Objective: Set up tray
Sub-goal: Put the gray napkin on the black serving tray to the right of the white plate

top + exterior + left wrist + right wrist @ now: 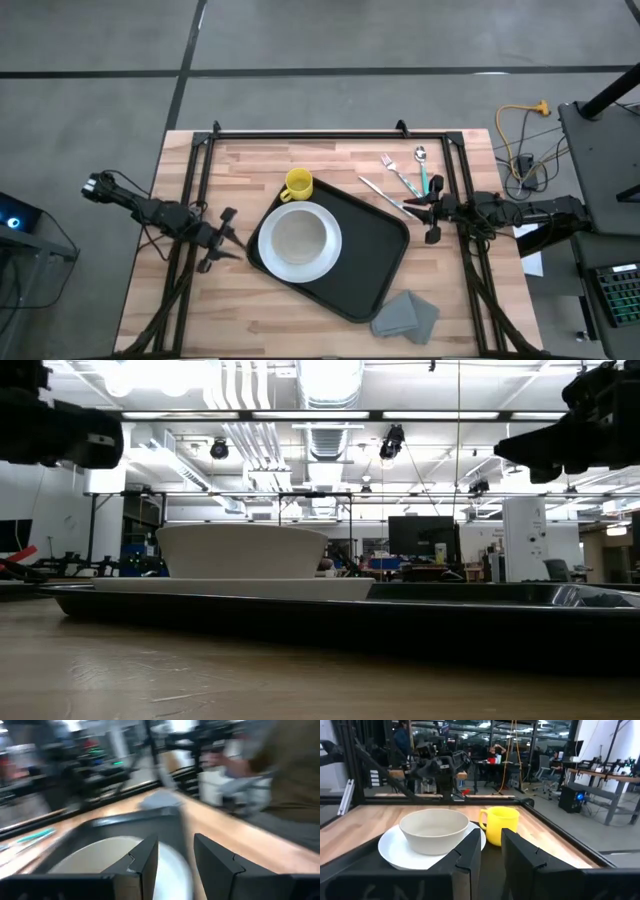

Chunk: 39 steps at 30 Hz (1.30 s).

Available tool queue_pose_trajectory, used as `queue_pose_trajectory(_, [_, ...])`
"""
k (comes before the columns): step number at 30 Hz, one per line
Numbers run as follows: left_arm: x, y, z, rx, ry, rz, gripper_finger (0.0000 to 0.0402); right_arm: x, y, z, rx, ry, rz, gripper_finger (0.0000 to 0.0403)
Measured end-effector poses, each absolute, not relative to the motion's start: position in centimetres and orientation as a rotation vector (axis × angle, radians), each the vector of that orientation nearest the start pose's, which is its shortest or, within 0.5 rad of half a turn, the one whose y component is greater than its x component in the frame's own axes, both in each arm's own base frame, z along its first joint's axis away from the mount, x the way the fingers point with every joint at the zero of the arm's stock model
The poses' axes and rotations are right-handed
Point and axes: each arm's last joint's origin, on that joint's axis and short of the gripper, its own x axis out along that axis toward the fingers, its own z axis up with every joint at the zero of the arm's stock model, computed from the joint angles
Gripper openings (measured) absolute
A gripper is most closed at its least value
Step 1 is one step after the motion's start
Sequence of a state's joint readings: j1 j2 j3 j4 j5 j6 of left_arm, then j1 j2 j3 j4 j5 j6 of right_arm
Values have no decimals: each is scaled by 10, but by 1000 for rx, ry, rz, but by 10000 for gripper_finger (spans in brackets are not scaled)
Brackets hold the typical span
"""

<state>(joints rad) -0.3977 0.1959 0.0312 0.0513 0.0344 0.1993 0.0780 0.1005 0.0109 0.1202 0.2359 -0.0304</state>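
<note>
While the tray (345, 255) lies angled mid-table, both grippers hang empty beside it: left gripper (222, 240) spread, right gripper (433, 212) narrowed; a careless reach could tip the bowl (297, 238).

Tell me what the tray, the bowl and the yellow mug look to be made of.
Tray: probably plastic, slightly glossy black, showing some glare.
Bowl: likely ceramic or melamine, off-white with a smooth, faintly glossy wall; it sits on a white plate of similar look.
Yellow mug: glazed ceramic or hard plastic, with soft highlights on its side; the pictures cannot settle which.
</note>
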Motion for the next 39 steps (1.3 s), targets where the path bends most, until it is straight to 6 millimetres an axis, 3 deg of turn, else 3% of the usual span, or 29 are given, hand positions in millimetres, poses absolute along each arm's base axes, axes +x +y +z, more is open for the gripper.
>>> queue_pose_trajectory(8, [93,-49,170,164,120,-730,112,103,1,175,-40,-72,-160,68])
queue_pose_trajectory(17, [81,-54,183,155,35,-1096,112,102,1,180,-31,-120,-162,68])
queue_pose_trajectory(24, [70,-50,194,147,-109,-1100,112,102,1,181,-15,-130,-164,68])
queue_pose_trajectory(30, [68,-49,206,125,-230,-1089,112,102,-1,181,131,-147,-216,68])
queue_pose_trajectory(39, [73,-51,193,131,-266,-1081,112,102,-1,180,150,-146,-240,68])
